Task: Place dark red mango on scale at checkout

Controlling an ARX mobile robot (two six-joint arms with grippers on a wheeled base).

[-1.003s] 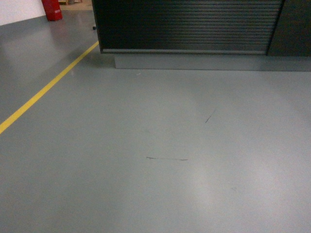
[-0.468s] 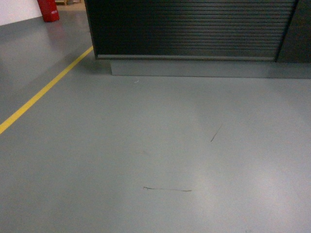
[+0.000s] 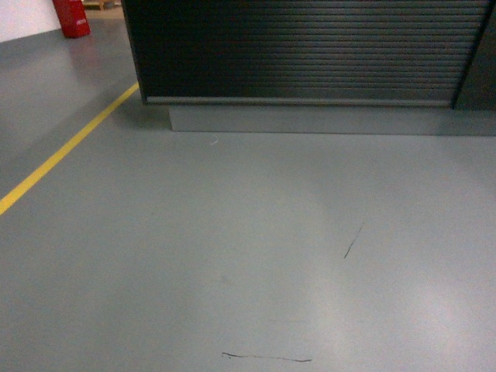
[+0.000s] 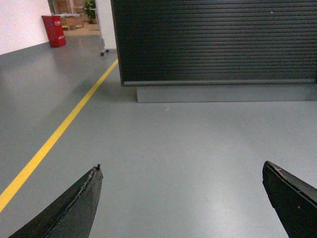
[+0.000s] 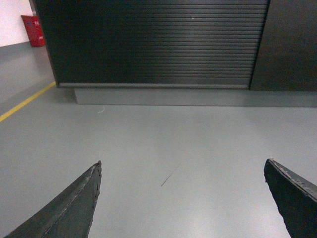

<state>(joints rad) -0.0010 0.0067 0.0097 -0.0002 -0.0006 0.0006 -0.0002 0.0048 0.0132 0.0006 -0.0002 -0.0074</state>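
Both our grippers, left gripper (image 4: 182, 198) and right gripper (image 5: 183, 198), gape wide over grey floor (image 3: 248, 232); ahead, the ribbed checkout (image 3: 302, 50), a yellow line (image 3: 62, 155) leftward.

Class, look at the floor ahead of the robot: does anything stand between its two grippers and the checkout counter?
Nothing visible does. Bare grey floor runs up to the checkout; the yellow line lies off to the left.

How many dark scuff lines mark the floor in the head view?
2: a long scuff at the bottom edge, and a short slanted scuff right of centre. Others may lie outside the frame.
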